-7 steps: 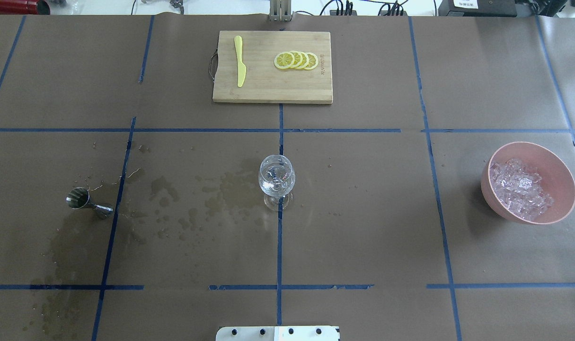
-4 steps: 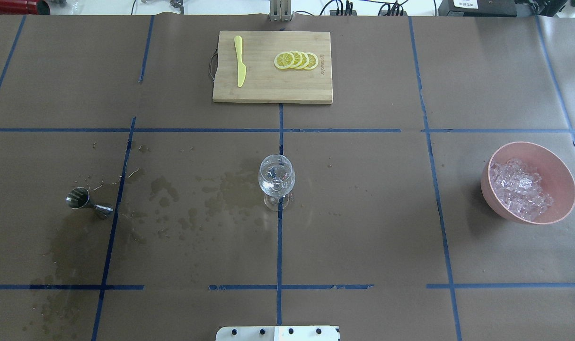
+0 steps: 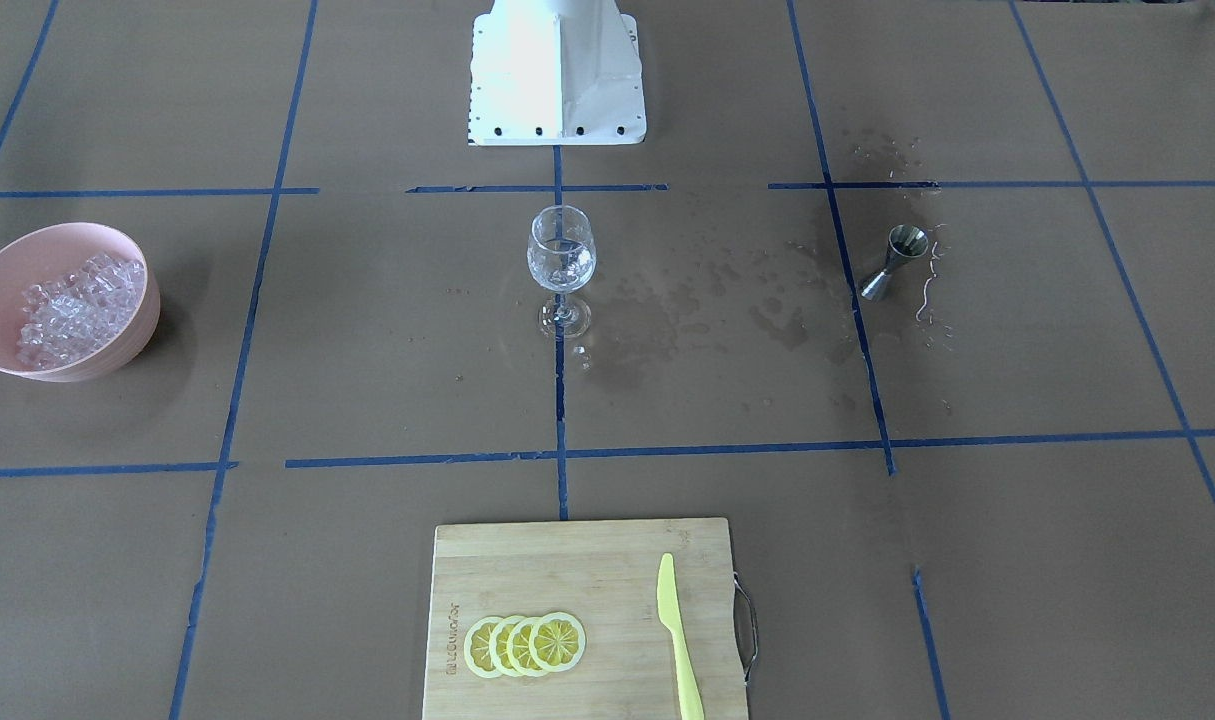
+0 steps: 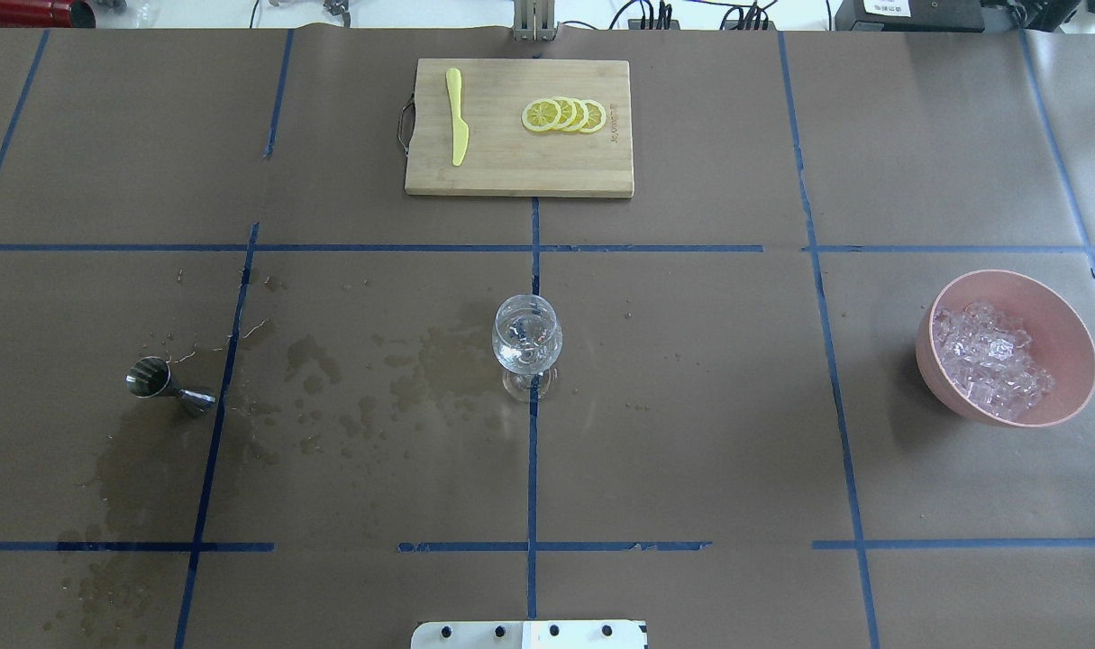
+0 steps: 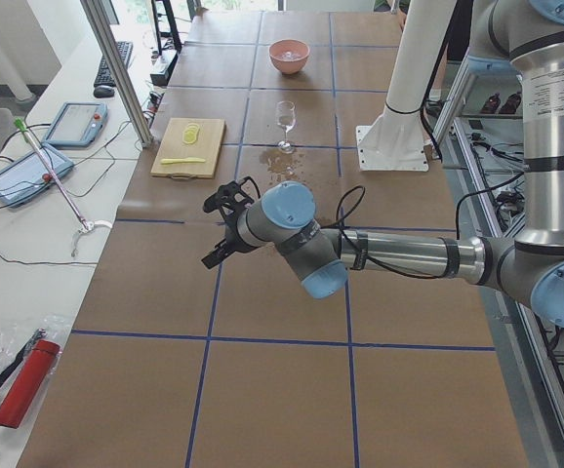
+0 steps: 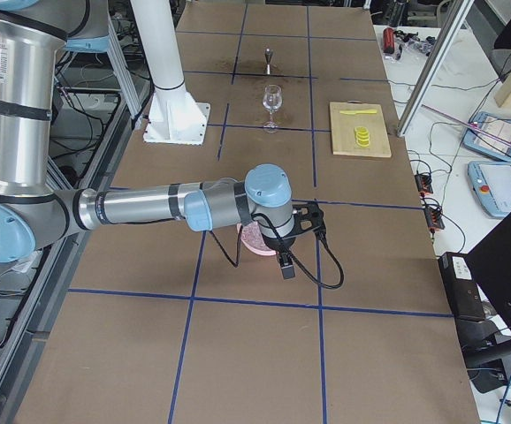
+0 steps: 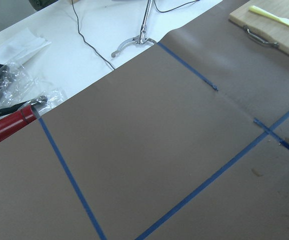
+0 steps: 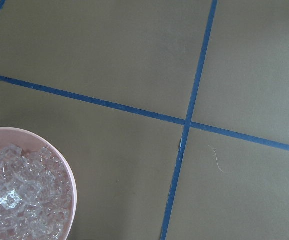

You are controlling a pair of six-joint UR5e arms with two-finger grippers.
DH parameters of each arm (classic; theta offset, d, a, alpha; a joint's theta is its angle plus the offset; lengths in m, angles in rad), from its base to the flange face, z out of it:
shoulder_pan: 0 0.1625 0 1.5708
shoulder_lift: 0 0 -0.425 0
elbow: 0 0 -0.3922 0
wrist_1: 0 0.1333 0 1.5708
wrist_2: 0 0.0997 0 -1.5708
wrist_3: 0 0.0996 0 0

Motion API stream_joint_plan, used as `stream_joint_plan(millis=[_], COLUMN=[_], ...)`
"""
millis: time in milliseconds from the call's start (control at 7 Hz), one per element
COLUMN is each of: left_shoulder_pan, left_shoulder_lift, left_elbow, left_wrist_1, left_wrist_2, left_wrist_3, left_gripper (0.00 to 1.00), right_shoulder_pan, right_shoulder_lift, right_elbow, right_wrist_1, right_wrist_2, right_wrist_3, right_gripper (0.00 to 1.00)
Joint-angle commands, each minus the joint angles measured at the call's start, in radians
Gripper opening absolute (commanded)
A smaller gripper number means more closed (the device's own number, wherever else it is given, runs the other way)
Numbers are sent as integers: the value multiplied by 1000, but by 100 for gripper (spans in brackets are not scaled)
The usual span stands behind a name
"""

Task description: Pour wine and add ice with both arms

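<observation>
Clear wine in the central glass and ice in the right-hand bowl lie unmoved since a second ago, so no progress; the left gripper and right gripper are released.

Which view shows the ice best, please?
Overhead exterior: the ice lies whole, unblocked in the pink bowl. Front-facing shows it at the edge; right wrist crops it; side views barely show it; left wrist shows none.

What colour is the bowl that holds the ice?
Pale pink bowl, filled with clear ice; the overhead exterior view shows it best.
</observation>
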Motion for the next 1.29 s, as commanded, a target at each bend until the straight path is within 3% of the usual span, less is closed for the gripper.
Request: stream_joint_plan(millis=[0, 286, 571, 857, 1143], left_shoulder_pan=[168, 446, 696, 989, 1189], left_shoulder_lift=[-4, 8, 52, 74, 97], left_elbow=[-72, -100, -133, -141, -134], left_wrist_1=[-117, -258, -326, -326, -326], left_wrist_2=[122, 465, 818, 1234, 1530], left_wrist_3=[-312, -593, -709, -815, -861], left_gripper=[100, 100, 100, 100, 100], right_shoulder_pan=[-3, -3, -3, -3, -1], right_shoulder_lift=[4, 0, -3, -9, -10], right_elbow=[-2, -2, -2, -4, -5], right_wrist_1=[3, 3, 3, 3, 3], right_wrist_2=[3, 3, 1, -2, -3], right_wrist_3=[2, 2, 2, 2, 1], right_gripper=[100, 100, 100, 100, 100])
